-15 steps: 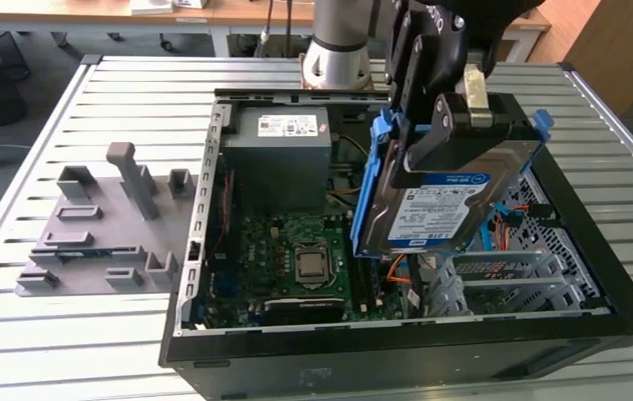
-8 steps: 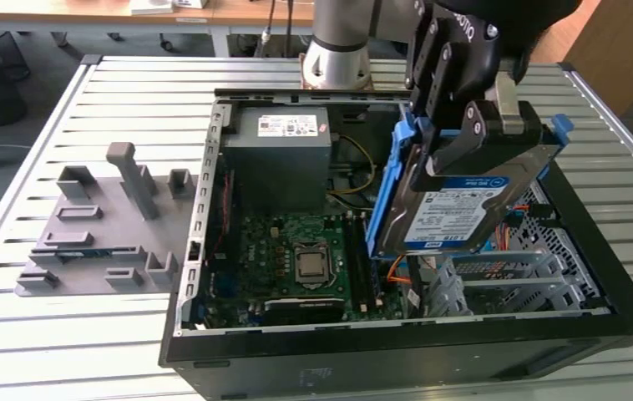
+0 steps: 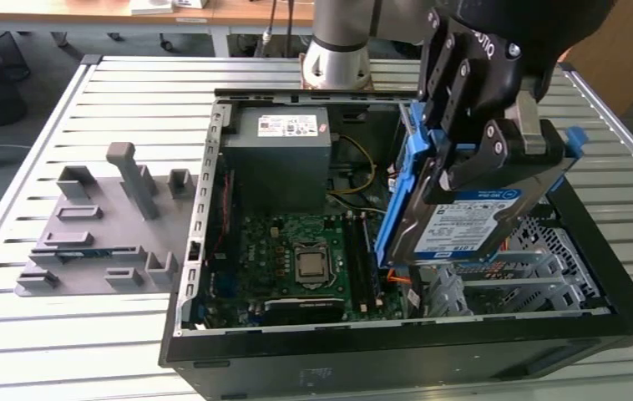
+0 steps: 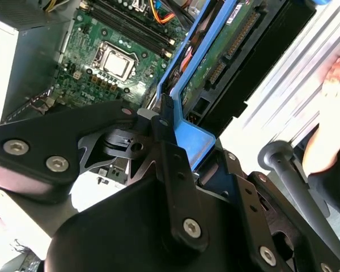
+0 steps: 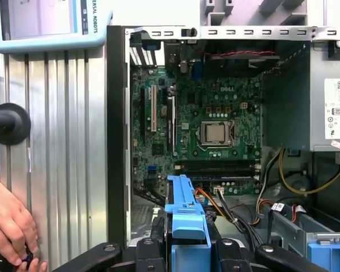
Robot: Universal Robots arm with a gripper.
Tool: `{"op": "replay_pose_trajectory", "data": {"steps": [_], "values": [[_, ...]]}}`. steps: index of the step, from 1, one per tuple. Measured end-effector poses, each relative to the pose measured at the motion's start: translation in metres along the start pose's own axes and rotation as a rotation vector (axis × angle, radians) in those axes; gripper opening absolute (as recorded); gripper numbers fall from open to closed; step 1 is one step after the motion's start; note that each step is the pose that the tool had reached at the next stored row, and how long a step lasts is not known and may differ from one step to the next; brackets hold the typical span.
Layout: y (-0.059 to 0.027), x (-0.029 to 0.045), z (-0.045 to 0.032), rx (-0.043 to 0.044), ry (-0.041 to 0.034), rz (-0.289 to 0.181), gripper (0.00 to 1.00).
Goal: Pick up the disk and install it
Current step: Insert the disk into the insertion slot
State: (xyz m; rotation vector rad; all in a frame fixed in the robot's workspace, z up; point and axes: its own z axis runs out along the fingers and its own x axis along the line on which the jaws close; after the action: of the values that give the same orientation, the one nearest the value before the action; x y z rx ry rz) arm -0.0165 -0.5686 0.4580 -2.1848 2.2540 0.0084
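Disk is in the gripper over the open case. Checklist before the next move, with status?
1. Grip: gripper shut on the disk at its blue carrier: ok.
2. Computer case open: ok.
3. Disk seated: not ok, held tilted above the drive cage.
4. Orange cable clear of the disk: cannot tell.
5. Nobody near: not ok, a hand is on the table beside the case.

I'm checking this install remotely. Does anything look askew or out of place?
The disk hangs steeply tilted, on edge, in the gripper above the open computer case, not seated in a bay. A person's hand is beside the case.
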Motion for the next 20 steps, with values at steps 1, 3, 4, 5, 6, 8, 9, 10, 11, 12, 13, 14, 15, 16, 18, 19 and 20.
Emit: {"op": "replay_pose_trajectory", "data": {"steps": [1,3,4,5,6,8,9,10,11,12,13,14,15,16,18,19,20], "values": [[-0.0011,0.0007,0.0004,0.0000,0.0000,0.000,0.37],[-0.0041,0.0011,0.0012,0.0001,-0.0001,0.000,0.37],[-0.0060,0.0011,0.0014,0.0000,0.0001,0.000,0.37],[-0.0079,0.0011,0.0016,0.0000,0.0003,0.000,0.37],[-0.0100,0.0011,0.0021,0.0000,0.0000,0.000,0.37],[-0.0141,0.0010,0.0027,0.0000,0.0001,0.000,0.37],[-0.0163,0.0010,0.0030,0.0000,0.0000,0.000,0.37],[-0.0186,0.0009,0.0033,0.0000,0.0001,0.000,0.37],[-0.0208,0.0008,0.0036,-0.0001,0.0001,0.000,0.37],[-0.0231,0.0008,0.0039,-0.0002,0.0001,0.000,0.37],[-0.0255,0.0007,0.0042,-0.0002,0.0000,0.000,0.37],[-0.0277,0.0007,0.0044,-0.0003,0.0001,0.000,0.37],[-0.0301,0.0006,0.0045,-0.0005,0.0001,0.000,0.37],[-0.0325,0.0006,0.0047,-0.0012,0.0004,0.000,0.37],[-0.0366,0.0006,0.0052,-0.0020,0.0003,0.000,0.37],[-0.0387,0.0007,0.0055,-0.0024,0.0003,0.000,0.37],[-0.0414,0.0007,0.0056,-0.0030,0.0003,0.000,0.37]]}}
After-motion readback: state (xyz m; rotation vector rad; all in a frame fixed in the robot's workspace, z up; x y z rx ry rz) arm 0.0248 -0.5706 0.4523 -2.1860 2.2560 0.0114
